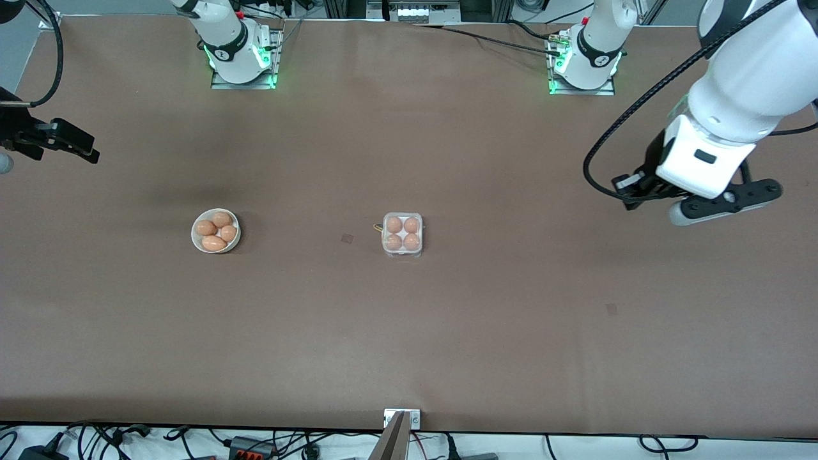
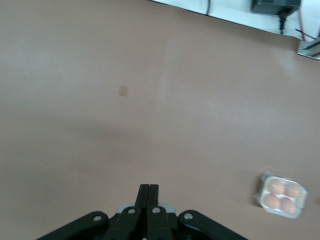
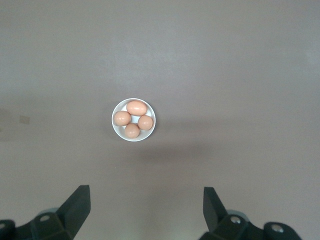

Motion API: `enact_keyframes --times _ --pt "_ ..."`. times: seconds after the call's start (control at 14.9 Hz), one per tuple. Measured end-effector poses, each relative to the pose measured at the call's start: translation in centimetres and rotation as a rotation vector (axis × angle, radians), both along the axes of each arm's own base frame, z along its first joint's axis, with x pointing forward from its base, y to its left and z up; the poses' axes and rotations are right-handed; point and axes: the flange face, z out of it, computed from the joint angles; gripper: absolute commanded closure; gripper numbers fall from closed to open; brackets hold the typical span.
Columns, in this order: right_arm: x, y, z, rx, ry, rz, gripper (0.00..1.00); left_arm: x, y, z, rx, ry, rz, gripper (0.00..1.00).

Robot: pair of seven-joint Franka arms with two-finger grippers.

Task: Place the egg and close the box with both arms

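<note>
1. Box (image 1: 402,235): small square carton near the middle of the table, nearest of the listed items to the front camera by a slight margin. All 4 cells hold a brown egg. The clear lid appears to lie down over the tray, though whether it is latched cannot be told. Also seen in the left wrist view (image 2: 281,195).

2. Bowl (image 1: 216,230): round, white, toward the right arm's end of the table, well apart from the box. Holds 4 brown eggs (image 3: 133,120).

3. Left gripper (image 2: 148,192): up in the air over bare table at the left arm's end. Fingers pressed together, holding nothing.

4. Right gripper (image 3: 146,202): raised over the table at the right arm's end, looking down on the bowl. Jaws spread wide, holding nothing.

5. Step in hand, as judged: placing seems complete, since no cell is vacant; both arms hang clear of the work. If the lid is not yet snapped, the next move calls for both grippers to come in over the box, 1 steadying the tray while the other presses the lid down.
</note>
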Motion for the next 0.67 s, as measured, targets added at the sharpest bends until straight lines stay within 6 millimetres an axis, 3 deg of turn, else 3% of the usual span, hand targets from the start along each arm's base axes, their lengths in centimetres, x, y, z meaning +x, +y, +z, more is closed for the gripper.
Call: enact_keyframes --times 0.13,0.4,0.67 --pt "0.0 0.0 0.0 0.0 0.0 0.0 0.0 -0.1 1.8 0.6 0.016 0.003 -0.001 1.0" --pt "0.0 0.0 0.0 0.0 -0.001 0.0 0.0 0.1 7.1 1.1 0.023 0.031 -0.064 1.0" --pt "0.0 0.0 0.0 0.0 -0.001 0.0 0.0 -0.5 7.4 0.5 -0.013 0.092 -0.063 0.99"
